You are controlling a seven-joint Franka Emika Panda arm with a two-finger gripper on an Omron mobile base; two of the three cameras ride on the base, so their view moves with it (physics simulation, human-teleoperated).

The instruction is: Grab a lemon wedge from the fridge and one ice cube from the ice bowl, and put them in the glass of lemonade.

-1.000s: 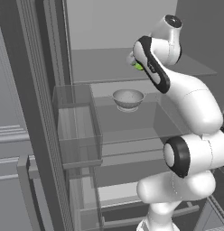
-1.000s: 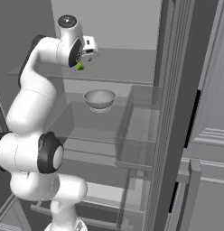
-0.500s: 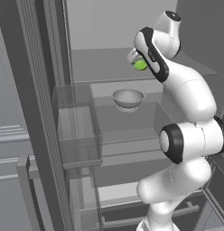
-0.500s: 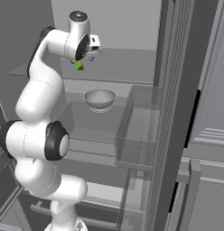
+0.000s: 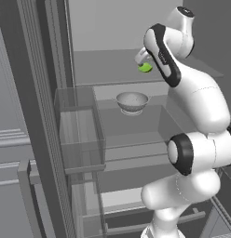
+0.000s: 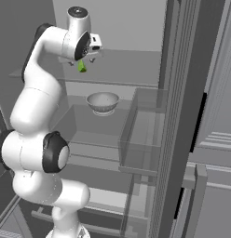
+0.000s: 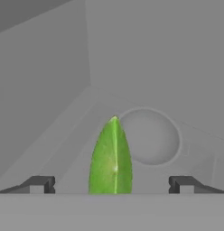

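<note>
The fridge (image 5: 43, 116) (image 6: 182, 93) stands open with its pale inside facing me. The lemon wedge (image 5: 145, 68) (image 6: 82, 66) (image 7: 111, 158), small and yellow-green, is at the upper shelf. My gripper (image 6: 81, 61) (image 7: 112, 184) is right over it and open. Its fingertips (image 7: 39, 184) stand wide on either side of the wedge without touching it. In the left base view my own forearm covers most of the hand. The glass of lemonade and the ice cube are out of view.
A pale bowl (image 5: 132, 102) (image 6: 103, 102) (image 7: 150, 135) sits on the shelf below the wedge and looks empty from above. A clear door bin (image 5: 80, 125) (image 6: 140, 130) juts out beside the shelves. Drawers lie lower down.
The arm's upper links have swung up and straightened while the hand has stayed over the wedge. The wedge and bowl have not moved, and the jaws are still wide.
</note>
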